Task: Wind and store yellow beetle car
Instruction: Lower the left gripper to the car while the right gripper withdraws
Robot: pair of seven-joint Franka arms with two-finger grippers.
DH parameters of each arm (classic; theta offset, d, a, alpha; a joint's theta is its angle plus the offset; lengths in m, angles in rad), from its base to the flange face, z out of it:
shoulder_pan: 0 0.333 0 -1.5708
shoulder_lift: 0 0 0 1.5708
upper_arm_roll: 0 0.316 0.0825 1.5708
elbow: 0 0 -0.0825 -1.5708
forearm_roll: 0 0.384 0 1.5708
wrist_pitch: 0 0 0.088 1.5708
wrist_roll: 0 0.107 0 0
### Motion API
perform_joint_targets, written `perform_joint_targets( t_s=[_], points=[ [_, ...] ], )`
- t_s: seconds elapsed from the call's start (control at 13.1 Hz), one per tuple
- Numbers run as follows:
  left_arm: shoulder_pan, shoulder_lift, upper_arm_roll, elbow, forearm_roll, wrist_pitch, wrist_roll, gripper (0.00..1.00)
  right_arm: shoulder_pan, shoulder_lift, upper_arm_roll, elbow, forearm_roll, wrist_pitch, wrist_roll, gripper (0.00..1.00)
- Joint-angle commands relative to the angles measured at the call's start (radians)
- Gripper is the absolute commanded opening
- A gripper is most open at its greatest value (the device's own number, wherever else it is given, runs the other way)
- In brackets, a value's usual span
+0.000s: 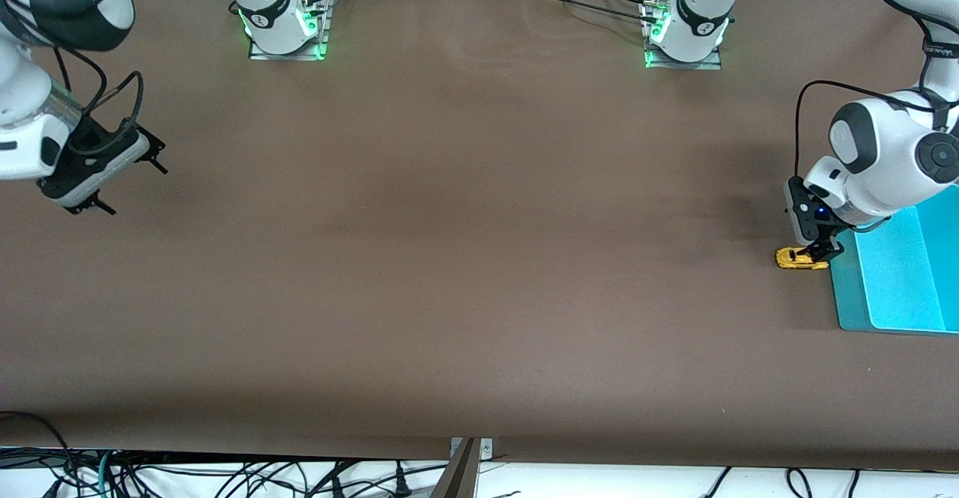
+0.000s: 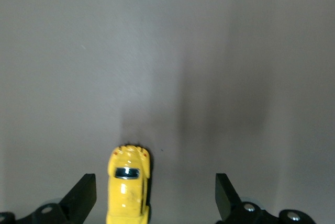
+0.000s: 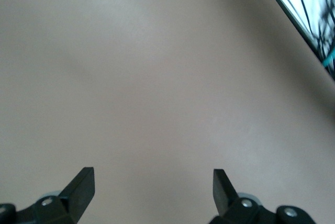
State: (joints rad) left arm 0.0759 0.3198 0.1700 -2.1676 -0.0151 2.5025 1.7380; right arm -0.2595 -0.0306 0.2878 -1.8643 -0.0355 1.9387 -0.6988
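Observation:
The yellow beetle car stands on the brown table at the left arm's end, beside the turquoise box. My left gripper is low over the car with its fingers open. In the left wrist view the car lies between the open fingers, close to one finger, and neither finger touches it. My right gripper is open and empty, moving above the table at the right arm's end; the right wrist view shows only bare table between its fingers.
The turquoise box is open, at the table's edge by the left arm's end. Cables hang below the table's front edge. The arm bases stand along the edge of the table farthest from the front camera.

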Motion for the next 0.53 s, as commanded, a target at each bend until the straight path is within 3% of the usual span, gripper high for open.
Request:
perform_joint_targets(
  t_s=[0.0,0.23,0.46],
  points=[
    [0.034,0.03,0.002,-0.014,0.01,0.077,0.038,1.0,0.031,-0.009,-0.004,0.06,0.012,-0.107,0.32,1.0],
    [0.053,0.083,0.002,-0.009,0.007,0.143,0.038,1.0,0.034,-0.006,-0.01,0.111,0.1,-0.21,0.508,1.0],
    [0.054,0.12,0.002,-0.006,-0.031,0.191,0.037,1.0,0.034,-0.005,-0.013,0.161,0.1,-0.277,0.565,1.0]
  ],
)
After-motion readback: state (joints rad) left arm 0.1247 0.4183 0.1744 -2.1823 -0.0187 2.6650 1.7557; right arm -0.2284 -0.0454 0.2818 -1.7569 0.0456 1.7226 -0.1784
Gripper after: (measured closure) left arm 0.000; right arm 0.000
